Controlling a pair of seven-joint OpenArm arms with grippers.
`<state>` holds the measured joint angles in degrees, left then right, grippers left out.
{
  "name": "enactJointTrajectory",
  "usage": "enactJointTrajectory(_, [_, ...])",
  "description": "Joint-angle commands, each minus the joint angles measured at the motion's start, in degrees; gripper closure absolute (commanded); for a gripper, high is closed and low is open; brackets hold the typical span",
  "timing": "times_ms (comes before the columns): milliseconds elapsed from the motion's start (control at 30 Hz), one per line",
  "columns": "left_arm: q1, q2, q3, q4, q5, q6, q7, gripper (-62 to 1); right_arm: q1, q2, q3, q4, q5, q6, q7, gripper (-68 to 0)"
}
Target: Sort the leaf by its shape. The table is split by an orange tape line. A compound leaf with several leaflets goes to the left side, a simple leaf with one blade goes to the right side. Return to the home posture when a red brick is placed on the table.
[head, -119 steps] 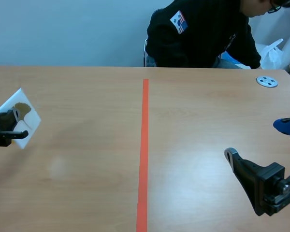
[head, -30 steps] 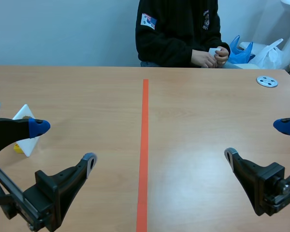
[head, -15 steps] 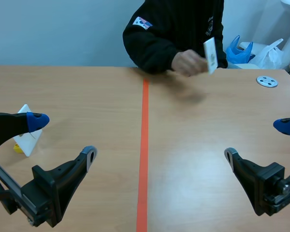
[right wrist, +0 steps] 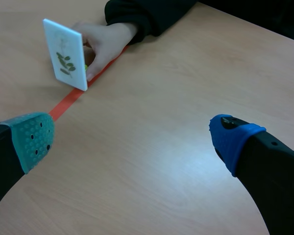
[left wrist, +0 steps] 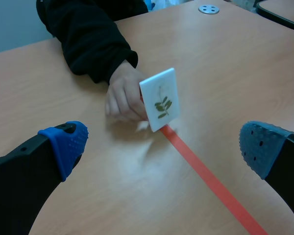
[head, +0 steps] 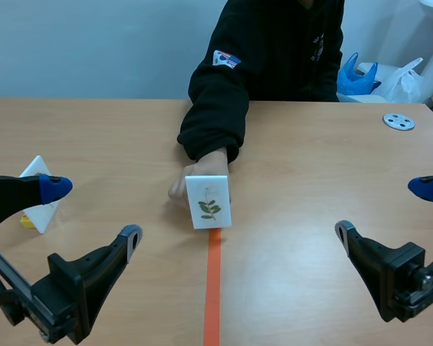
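A white card showing a small sprig with several leaflets stands upright on the orange tape line at mid-table. A person's hand holds it from behind. The left wrist view shows the card and the hand ahead of my left gripper. In the right wrist view the card stands ahead and to the side. My left gripper is open near the table's front left. My right gripper is open at the front right. Both are empty and apart from the card.
Another white card on a yellow base stands at the far left, behind my left gripper's blue fingertip. A grey round disc lies at the back right. The person's black sleeve reaches over the table's middle. Plastic bags sit beyond the table.
The person's hand brought the card down from above the table's far side and set it on the tape line at mid-table. Both arms have stayed put.
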<state>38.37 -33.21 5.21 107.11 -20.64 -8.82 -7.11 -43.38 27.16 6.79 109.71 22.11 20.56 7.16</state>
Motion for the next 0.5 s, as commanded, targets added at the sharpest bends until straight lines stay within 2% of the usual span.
enactJointTrajectory(0, [-0.31,-0.15,-0.37,0.57,-0.52,-0.57,-1.01,-62.3,0.68,0.61,0.35,0.37,0.42,-0.22,0.68,-67.9])
enactJointTrajectory(367, [-0.31,-0.15,-0.35,0.57,-0.50,-1.25,-0.72,-62.3,0.72,0.61,0.33,0.37,0.42,-0.20,0.70,-67.9])
enactJointTrajectory(467, [-0.31,-0.17,-0.35,0.57,-0.50,-1.27,-0.35,-62.3,1.31,0.79,0.33,0.37,0.37,0.57,0.61,-67.9])
